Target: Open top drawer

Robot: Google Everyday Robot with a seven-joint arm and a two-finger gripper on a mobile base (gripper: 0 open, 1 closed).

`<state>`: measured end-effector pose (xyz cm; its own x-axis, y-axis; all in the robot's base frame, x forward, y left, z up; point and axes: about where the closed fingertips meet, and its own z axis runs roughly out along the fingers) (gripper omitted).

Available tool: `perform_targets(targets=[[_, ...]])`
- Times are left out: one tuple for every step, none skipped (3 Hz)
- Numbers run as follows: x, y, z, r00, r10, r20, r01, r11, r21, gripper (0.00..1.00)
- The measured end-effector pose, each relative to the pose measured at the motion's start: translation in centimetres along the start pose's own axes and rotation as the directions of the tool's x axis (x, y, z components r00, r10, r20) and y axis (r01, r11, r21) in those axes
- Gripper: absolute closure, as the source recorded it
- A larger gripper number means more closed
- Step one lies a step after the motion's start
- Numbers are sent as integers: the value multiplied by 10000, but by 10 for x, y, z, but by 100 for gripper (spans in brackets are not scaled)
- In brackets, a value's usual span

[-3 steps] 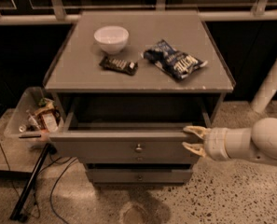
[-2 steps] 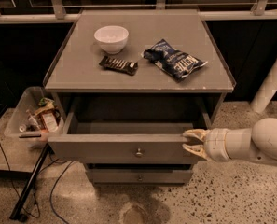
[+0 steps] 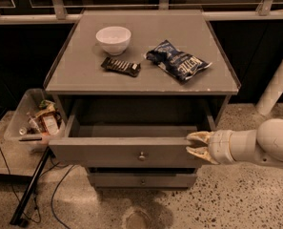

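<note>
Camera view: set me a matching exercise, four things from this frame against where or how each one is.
1. white bowl
2. chip bag
3. top drawer
4. hand

A. pulled out
B. right side of the cabinet top
C. at the top drawer's right front corner
D. back left of the cabinet top

Pairs: 1-D, 2-B, 3-A, 4-C

Dim, warm light from above. Cabinet top (image 3: 150, 25) evenly lit; white bowl (image 3: 113, 38) is brightest spot; faint glints on chip bag (image 3: 178, 61). Inside of open top drawer (image 3: 107, 152) is in deep shadow. Pale gripper (image 3: 192, 144) at drawer front's right end, underside shaded. Far background near black. Speckled floor (image 3: 227, 199) darker under cabinet.
</note>
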<state>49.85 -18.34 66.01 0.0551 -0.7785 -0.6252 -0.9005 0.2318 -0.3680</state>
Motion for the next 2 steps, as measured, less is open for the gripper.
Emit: perform_targets(targets=[[-1,-2,1,10000,-14,-4,14,10000,-48,56],[-2,-3,3,10000,17,-29,-18,9999,-118,33]])
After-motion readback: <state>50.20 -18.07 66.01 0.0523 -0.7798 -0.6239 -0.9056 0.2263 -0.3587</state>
